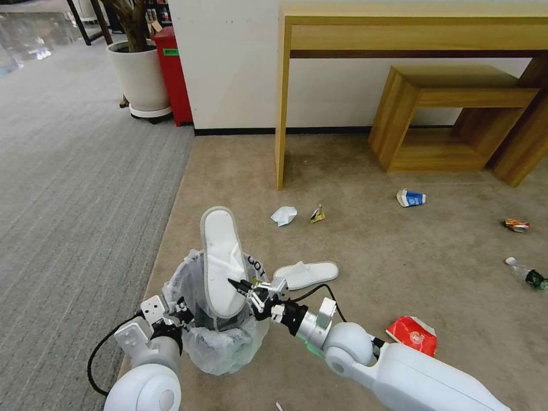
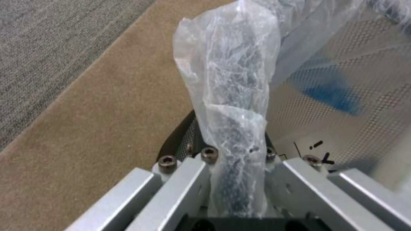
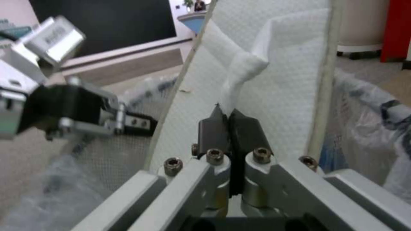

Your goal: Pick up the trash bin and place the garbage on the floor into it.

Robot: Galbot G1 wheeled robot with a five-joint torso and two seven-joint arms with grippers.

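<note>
Even, soft indoor light; wide-angle bending in head view, wrist views blurred nearby.

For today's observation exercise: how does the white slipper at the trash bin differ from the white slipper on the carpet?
The slipper in the bin stands steeply on end, its lower end inside the trash bin; the slipper on the floor lies flat. The right gripper is pinching the first one's strap, while the second is untouched. The left gripper grips the bin's rim. Both slippers are white and look alike.
</note>
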